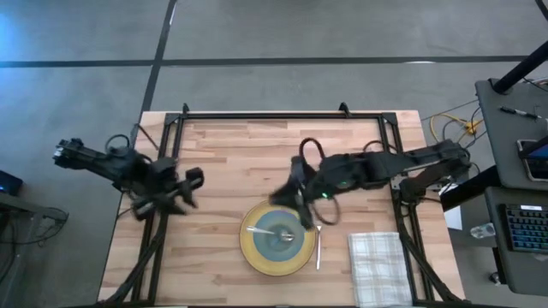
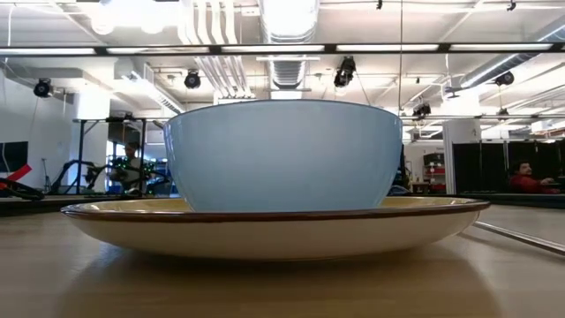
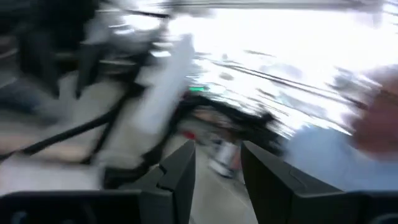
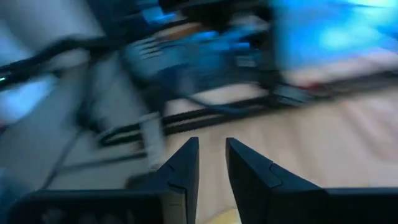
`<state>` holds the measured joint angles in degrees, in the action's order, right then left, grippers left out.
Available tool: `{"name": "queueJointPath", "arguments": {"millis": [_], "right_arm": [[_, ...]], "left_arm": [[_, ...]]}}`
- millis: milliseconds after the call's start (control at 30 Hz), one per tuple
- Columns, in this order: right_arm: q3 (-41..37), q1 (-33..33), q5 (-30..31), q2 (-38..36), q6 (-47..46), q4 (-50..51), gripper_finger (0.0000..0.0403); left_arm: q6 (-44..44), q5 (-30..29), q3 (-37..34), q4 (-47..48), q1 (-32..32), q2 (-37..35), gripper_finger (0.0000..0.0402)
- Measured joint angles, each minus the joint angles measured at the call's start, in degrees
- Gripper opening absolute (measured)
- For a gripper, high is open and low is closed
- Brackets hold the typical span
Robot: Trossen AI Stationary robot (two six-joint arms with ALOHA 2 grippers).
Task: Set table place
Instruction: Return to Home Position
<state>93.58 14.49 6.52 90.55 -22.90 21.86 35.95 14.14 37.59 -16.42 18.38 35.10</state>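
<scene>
I have the plate (image 1: 251, 249) on the table (image 1: 231, 154), mid-width, near the low camera's edge. Bowl (image 1: 279, 245) on plate, spoon (image 1: 267, 230) in bowl. Fork (image 1: 318, 246) just right of plate. Napkin (image 1: 379, 265) farther right, apart.

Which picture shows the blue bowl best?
The low view. There the blue bowl fills the middle of the picture, seen from the side, standing on the yellow plate. The high view shows it small, from above, with the spoon inside. Both wrist views are too blurred to tell.
</scene>
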Motion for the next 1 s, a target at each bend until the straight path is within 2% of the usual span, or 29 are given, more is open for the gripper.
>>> {"name": "queueJointPath", "arguments": {"millis": [33, 100, 167, 267, 367, 567, 633, 733, 867, 1000], "right_arm": [[1.19, 0.1, -3.77, -0.13, 2.35, 0.14, 0.0073], [1.87, -0.64, -6.69, -1.47, 1.04, 3.45, 0.0071], [0.66, -2.02, -6.69, -3.87, -0.14, 7.67, 0.0069], [-5.22, -4.23, -5.73, -8.66, -1.91, 8.15, 0.0068], [-15.24, -5.57, -6.45, -14.8, -3.9, 0.43, 0.0069], [-38.05, -6.45, -6.23, -28.09, -3.7, -24.68, 0.0075], [-43.75, -6.27, -6.39, -31.45, -3.81, -29.3, 0.0075], [-50.33, -6.25, -6.31, -36.42, -4.31, -34.19, 0.0071], [-56.52, -6.35, -2.42, -42.64, -4.37, -34.43, 0.0068], [-61.12, -6.37, -1.22, -49.13, -4.51, -34.1, 0.0072]], "left_arm": [[-1.7, 3.49, -0.37, -2.29, 0.01, -0.61, 0.0114], [-2.24, 7.64, -1.06, -5.57, 0.02, -1.62, 0.0114], [-4.76, 8.15, -1.85, -5.39, -0.06, -2.3, 0.0114], [-5.17, 8.17, -4.87, -6.04, -0.1, -3.23, 0.0114], [-5.38, 7.97, -10.04, -11.13, -0.12, -4.9, 0.0114], [-8.56, 7.95, -24.26, -37.41, -0.1, -8.33, 0.0114], [-10.19, 7.83, -27.32, -41.1, -0.14, -9.58, 0.0114], [-11.77, 5.88, -30.45, -40.91, -0.28, -11.99, 0.0114], [-11.06, 3.7, -33.24, -36.03, -0.84, -14.73, 0.0114], [-5.44, 1.42, -33.32, -24.94, -2.27, -18.76, 0.0114]]}}
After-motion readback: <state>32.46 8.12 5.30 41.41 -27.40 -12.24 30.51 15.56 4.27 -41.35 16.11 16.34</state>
